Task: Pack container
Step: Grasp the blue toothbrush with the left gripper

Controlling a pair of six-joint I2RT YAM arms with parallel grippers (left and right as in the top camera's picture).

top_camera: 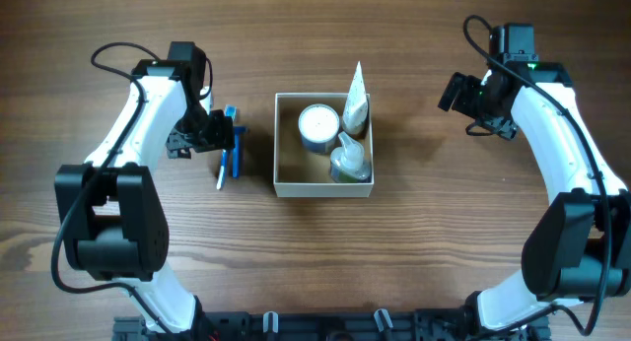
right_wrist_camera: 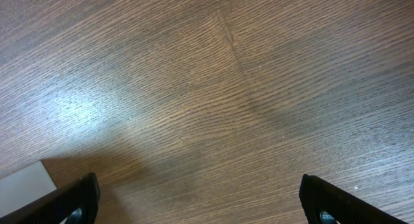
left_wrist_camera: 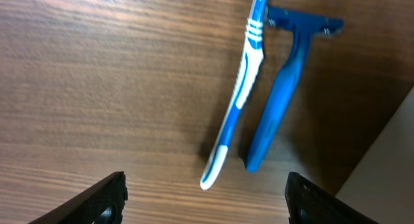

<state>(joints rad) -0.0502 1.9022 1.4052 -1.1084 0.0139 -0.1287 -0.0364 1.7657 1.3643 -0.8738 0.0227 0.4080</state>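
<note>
The container (top_camera: 286,188), a square white box with a tan inside, sits mid-table. It holds a white-lidded jar (top_camera: 317,127), a white tube (top_camera: 356,97) leaning on its far right corner, and a clear bottle (top_camera: 349,162). A blue and white toothbrush (top_camera: 225,156) (left_wrist_camera: 237,98) and a blue razor (top_camera: 237,149) (left_wrist_camera: 278,101) lie side by side on the table left of the container. My left gripper (top_camera: 219,136) (left_wrist_camera: 206,201) is open and empty just above them. My right gripper (top_camera: 455,90) (right_wrist_camera: 197,204) is open and empty over bare table, right of the container.
A corner of the container shows at the right edge of the left wrist view (left_wrist_camera: 388,166) and at the lower left of the right wrist view (right_wrist_camera: 26,182). The table is dark wood.
</note>
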